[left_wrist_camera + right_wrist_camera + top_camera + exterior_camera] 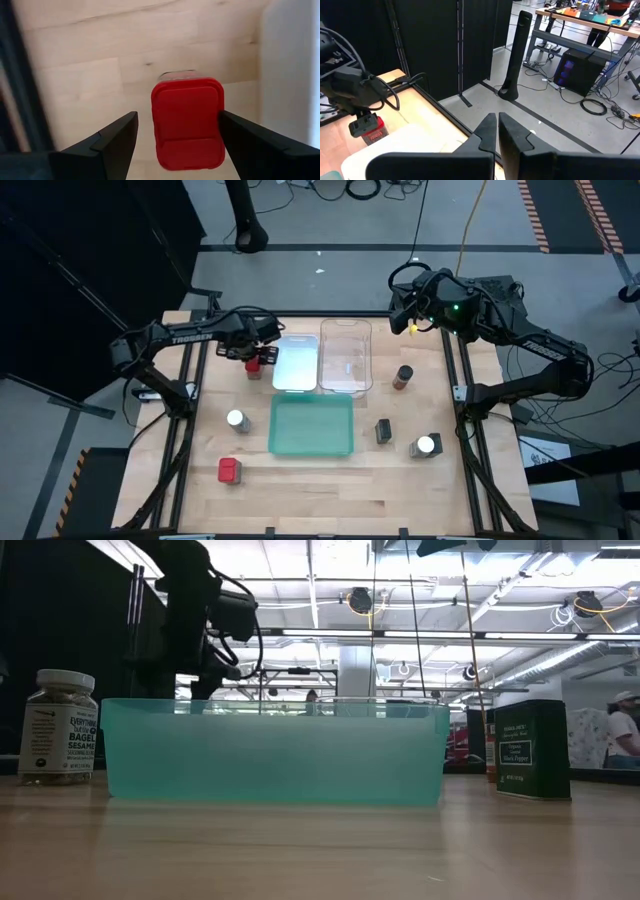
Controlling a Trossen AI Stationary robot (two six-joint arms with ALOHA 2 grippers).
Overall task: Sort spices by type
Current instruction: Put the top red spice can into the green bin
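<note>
A red tin (262, 362) stands on the table at the far left, beside the white tray (296, 365). My left gripper (177, 122) is open and points down over it, one finger on either side of its red lid (187, 122). From the right wrist view the tin (374, 131) shows below that gripper. My right gripper (497, 120) is shut and empty, raised over the far right corner (412, 320). On the table stand a second red tin (230, 470), two white-lidded jars (236, 420) (427, 445), a dark tin (384, 430) and a brown jar (403, 377). My left gripper comes at the red tin from above. One finger (250, 142) lines up with the tin's side (220, 120), and I cannot tell whether it touches. The other finger (117, 137) stands clear of the tin. The tin stands upright on the table.
Three trays fill the table's middle: the white one, a clear one (346, 355) beside it and a green one (312, 425) nearer. In the low view the green tray (275, 750) hides the far side, with a jar (58, 727) and a dark tin (532, 750) flanking it.
</note>
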